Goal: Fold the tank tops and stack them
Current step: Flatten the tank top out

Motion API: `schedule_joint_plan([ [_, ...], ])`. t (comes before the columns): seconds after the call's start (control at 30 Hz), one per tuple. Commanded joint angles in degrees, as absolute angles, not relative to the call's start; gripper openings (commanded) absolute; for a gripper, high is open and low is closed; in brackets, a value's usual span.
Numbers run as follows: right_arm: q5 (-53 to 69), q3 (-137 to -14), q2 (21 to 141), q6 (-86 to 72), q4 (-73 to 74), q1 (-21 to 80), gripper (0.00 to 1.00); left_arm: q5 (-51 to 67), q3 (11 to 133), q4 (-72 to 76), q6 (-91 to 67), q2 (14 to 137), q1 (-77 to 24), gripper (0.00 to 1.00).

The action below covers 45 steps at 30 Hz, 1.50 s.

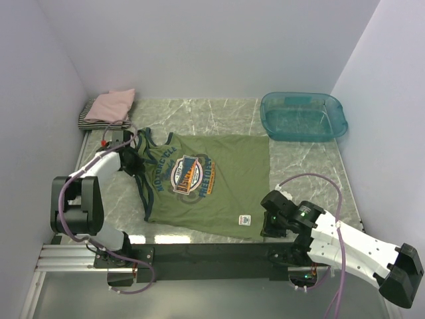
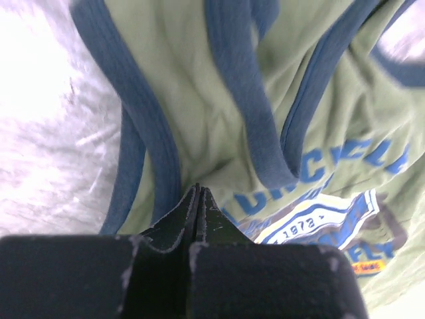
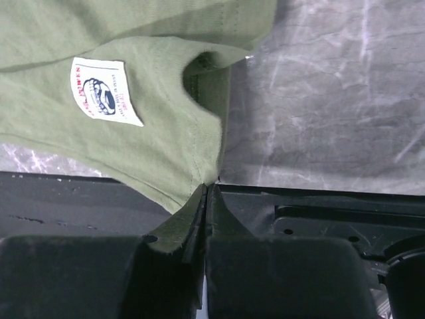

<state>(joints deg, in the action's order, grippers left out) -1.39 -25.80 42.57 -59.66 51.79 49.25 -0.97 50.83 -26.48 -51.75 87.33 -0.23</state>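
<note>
Right gripper (image 3: 207, 189): jaws pressed together on the near right hem corner of the olive tank top (image 1: 222, 193), green cloth pinched between the fingers, at the table's near edge over the black rail (image 1: 199, 252).
Left gripper (image 2: 198, 191): jaws closed tight, tips nipping green cloth at the strap end, creases running into the tips, navy trim (image 2: 242, 86) on both sides.
Olive tank top: lay print-up mid-table, mostly flat, straps toward the left arm and bunched there, hem toward the right arm.
Chest print (image 1: 191, 174): round, blue and orange, faced up, just right of the left gripper.
Hem label (image 3: 105, 92): white patch, near the pinched corner.
Pink tank top (image 1: 113, 103): folded, far left corner, on top of the striped tank top (image 1: 88, 118).
Teal tub (image 1: 304, 116): far right corner, right next to the olive tank top's far hem corner.
Table (image 1: 302, 166): grey marbled top.
</note>
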Motion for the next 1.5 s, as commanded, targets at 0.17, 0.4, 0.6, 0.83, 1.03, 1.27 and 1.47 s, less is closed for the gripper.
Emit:
schedule_joint_plan([
  [0.17,-0.18,-24.35,44.56,-57.83,46.23,49.66,0.01,-1.76,51.33,-24.09,-52.65,87.2,5.01,0.07],
  [0.4,-0.18,-23.38,46.23,-57.13,42.54,49.57,0.01,-8.07,54.04,-26.88,-53.08,89.55,5.19,0.36],
  [0.6,-1.49,-23.91,45.7,-55.64,42.8,49.4,0.11,-11.94,54.22,-26.72,-55.99,90.53,5.27,0.49],
  [0.83,-0.97,-22.59,44.74,-55.02,41.4,49.22,0.11,-15.64,56.6,-26.98,-56.6,92.46,6.85,0.42],
  [1.03,-0.62,-21.97,43.33,-54.84,41.75,49.13,0.09,-16.35,58.45,-26.46,-56.51,95.79,9.13,0.2],
  [1.27,-0.18,-21.62,42.54,-55.2,41.4,49.13,0.05,-17.23,59.15,-27.69,-56.6,94.14,13.44,0.01],
  [1.47,-0.18,-21.45,42.72,-55.46,41.48,49.04,0.05,-9.93,57.84,-24.7,-52.65,88.34,13.19,0.28],
])
